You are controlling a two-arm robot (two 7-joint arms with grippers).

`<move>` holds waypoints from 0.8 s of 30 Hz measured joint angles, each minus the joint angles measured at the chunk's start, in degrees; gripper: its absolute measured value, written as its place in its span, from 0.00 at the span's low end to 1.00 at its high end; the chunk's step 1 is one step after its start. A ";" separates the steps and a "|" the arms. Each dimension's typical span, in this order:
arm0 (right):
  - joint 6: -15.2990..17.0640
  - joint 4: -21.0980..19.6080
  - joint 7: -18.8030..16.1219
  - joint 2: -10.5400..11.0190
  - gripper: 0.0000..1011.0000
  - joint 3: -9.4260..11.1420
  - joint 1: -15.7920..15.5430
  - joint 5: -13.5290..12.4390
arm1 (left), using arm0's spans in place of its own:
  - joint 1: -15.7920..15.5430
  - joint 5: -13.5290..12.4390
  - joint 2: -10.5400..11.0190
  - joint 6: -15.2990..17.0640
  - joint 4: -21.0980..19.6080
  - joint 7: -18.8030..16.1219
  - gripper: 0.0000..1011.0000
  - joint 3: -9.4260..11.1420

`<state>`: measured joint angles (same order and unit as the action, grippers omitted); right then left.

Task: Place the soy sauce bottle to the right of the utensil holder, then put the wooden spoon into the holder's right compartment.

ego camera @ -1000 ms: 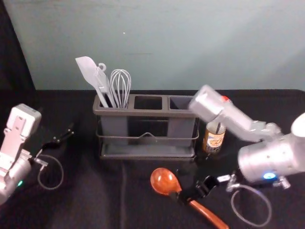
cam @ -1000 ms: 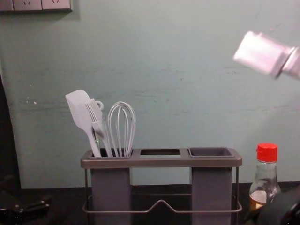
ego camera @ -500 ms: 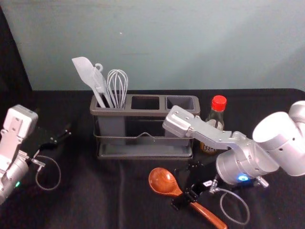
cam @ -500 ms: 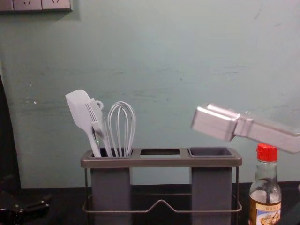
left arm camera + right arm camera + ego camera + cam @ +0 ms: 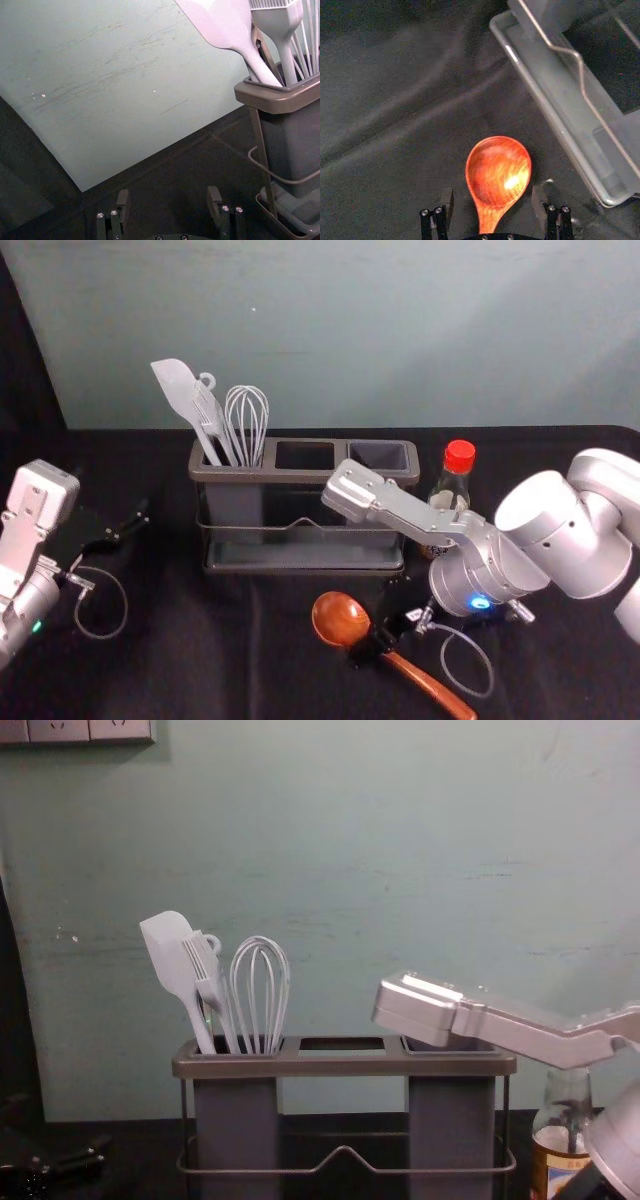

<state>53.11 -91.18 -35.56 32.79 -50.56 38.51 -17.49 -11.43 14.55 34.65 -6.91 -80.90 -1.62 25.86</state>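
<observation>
Spoon time — the empty right claw, wide open at the spoon, should pinch it. Left claw: off left, open.

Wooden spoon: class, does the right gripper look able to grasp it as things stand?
Probably yes: in the right wrist view, the right gripper is open, the wooden spoon runs in between its fingers, and nothing seen there blocks them from closing.

The right arm reaches inward, its right gripper low, jaws wide apart. The left arm sits at the head view's left edge, left gripper jaws parted.
</observation>
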 joint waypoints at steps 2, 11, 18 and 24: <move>0.07 0.78 0.43 -0.68 0.99 0.49 -0.18 0.27 | 0.00 0.00 0.00 0.00 0.00 0.00 1.00 0.00; -0.29 2.73 1.10 -2.74 0.99 1.76 -0.72 1.08 | 0.00 0.00 0.00 0.00 0.00 0.00 1.00 0.00; -0.57 4.21 0.84 -4.40 0.99 2.96 -1.33 1.15 | 0.00 0.00 0.00 0.00 0.00 0.00 1.00 0.00; -0.69 4.73 -0.03 -5.05 0.99 3.25 -1.45 1.66 | 0.00 0.00 0.00 0.00 0.00 0.00 1.00 0.00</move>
<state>52.43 -86.46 -35.59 27.74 -47.31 37.06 -15.83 -11.43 14.55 34.65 -6.91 -80.90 -1.62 25.86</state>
